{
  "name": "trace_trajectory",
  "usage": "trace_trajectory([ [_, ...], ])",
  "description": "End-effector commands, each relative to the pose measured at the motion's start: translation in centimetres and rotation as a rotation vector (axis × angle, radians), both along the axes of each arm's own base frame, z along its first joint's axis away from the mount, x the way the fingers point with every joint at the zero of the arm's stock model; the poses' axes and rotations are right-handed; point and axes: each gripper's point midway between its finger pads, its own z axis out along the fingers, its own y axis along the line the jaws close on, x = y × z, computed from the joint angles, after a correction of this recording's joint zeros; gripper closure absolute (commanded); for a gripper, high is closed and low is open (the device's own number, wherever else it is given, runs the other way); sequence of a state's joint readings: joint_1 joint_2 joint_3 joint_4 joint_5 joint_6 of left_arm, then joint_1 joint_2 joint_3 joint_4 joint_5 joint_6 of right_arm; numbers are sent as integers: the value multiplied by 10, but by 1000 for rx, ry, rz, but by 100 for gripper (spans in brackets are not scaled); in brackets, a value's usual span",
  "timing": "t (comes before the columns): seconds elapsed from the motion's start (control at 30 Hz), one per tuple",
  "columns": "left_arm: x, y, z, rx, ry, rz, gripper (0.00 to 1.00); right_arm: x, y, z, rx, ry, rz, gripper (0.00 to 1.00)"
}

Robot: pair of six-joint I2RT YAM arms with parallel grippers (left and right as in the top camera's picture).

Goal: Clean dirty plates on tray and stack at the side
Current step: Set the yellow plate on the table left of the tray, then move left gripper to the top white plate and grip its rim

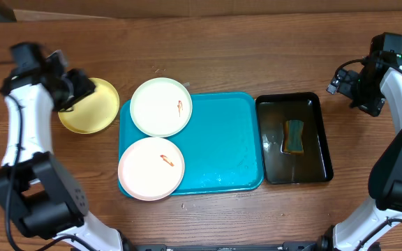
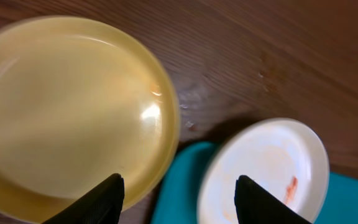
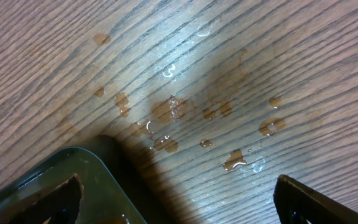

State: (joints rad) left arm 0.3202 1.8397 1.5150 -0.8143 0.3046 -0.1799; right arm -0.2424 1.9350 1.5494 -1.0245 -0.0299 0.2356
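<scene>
At the far left, the left gripper (image 1: 75,87) is seen hovering over a yellow plate (image 1: 89,106), which lies on the wooden table (image 1: 257,49) just beside the left edge of the turquoise tray (image 1: 222,139). In the left wrist view its jaws are held apart with nothing between them, and no smear can be made out on the yellow plate (its surface looks glossy and plain). This plate is judged to be cleaned and set down as the base of the stack.

Next to the right, two white plates are found on the tray. The upper white plate (image 1: 160,107) overhangs the tray's top-left corner, and the lower white plate (image 1: 151,169) overhangs its bottom-left corner. A small red-orange smear is carried by each, so both are judged to be unwiped and unstacked. About a third of the work appears done.

Further right, a black tub (image 1: 295,139) of water holds a sponge (image 1: 294,136).

At the far right, the right gripper (image 1: 344,82) is held above bare table beside the tub, its jaws spread wide and empty. Water drops (image 3: 166,112) are scattered beneath it.
</scene>
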Motion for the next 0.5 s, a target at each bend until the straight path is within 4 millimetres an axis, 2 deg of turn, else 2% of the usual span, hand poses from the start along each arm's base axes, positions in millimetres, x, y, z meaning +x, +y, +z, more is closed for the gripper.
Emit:
trace_trajectory([
  [0.0, 1, -54, 11, 31, 4, -140, 41, 6, -2, 10, -1, -32, -3, 0],
  [0.1, -5, -77, 5, 101, 52, -189, 40, 6, -2, 10, -1, -32, -3, 0],
  [0.17, -8, -84, 2, 157, 78, -206, 39, 6, -2, 10, -1, -32, -3, 0],
  [0.37, -14, -82, -1, 349, 128, -209, 32, 6, -2, 10, -1, -32, -3, 0],
  [0.47, -16, -81, -3, 364, 135, -222, 28, 6, -2, 10, -1, -32, -3, 0],
])
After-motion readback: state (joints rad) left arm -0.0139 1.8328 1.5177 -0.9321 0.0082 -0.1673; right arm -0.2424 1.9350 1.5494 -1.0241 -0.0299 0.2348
